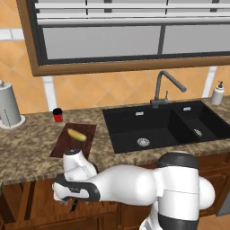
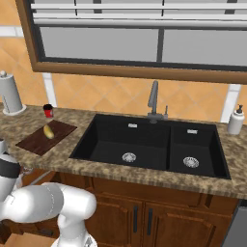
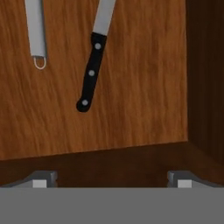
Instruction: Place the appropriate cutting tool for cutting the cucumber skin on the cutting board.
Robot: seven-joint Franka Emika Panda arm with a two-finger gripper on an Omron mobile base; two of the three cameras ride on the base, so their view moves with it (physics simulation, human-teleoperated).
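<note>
In the hand view I look down into a wooden drawer. The cutting tool (image 3: 36,30), a grey metal peeler with a small loop at its near end, lies at the upper left, cut off by the top edge. A black-handled knife (image 3: 91,74) lies to its right. My gripper (image 3: 111,178) hangs open above the drawer's near edge, holding nothing, its fingertips (image 3: 41,178) wide apart. From the left base view the gripper (image 1: 73,205) sits below the counter front. The yellow cucumber (image 1: 77,134) (image 2: 48,131) lies on the dark cutting board (image 1: 63,144) (image 2: 34,141).
The drawer's dark side wall (image 3: 205,87) stands at the right. On the counter are a red cup (image 1: 57,115), a paper towel roll (image 1: 8,107), a black double sink (image 1: 148,130) with a faucet (image 1: 164,87), and a soap dispenser (image 1: 218,94).
</note>
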